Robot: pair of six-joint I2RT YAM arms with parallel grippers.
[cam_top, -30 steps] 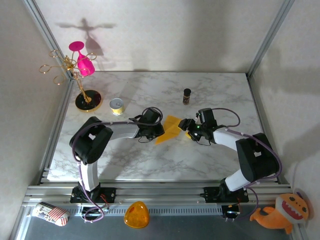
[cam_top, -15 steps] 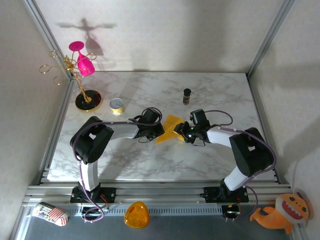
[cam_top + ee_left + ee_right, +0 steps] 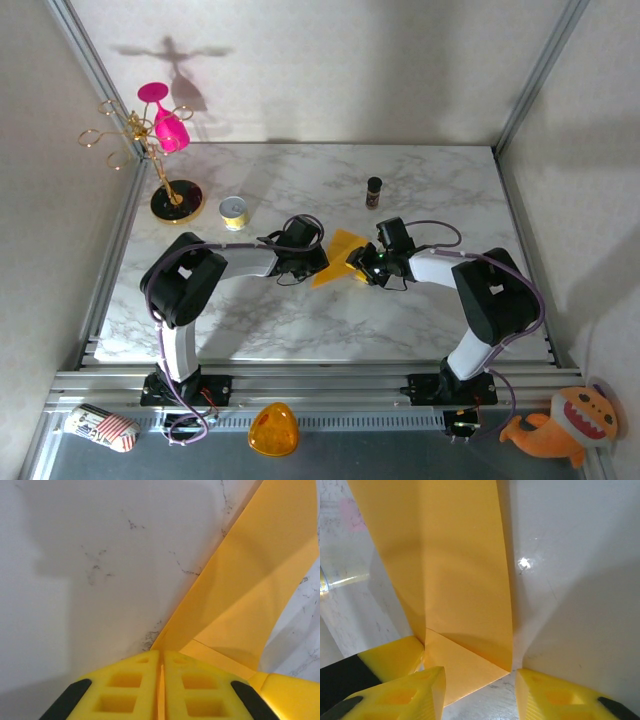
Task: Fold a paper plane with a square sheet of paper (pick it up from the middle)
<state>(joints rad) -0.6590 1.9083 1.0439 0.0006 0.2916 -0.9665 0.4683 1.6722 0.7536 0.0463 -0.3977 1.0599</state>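
One paper sheet: left hand (pinching it), right hand astride.

My left claw and right claw crowd the folded paper, with hardly any gap between them. Behind stands a small dark bottle; far left, a yellow tin and gold rack. The near counter lies open.

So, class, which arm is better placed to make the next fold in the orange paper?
Probably the right. The left gripper is shut on the paper's edge, anchoring it, while the right gripper stands open astride the folded corner, free to close and crease.
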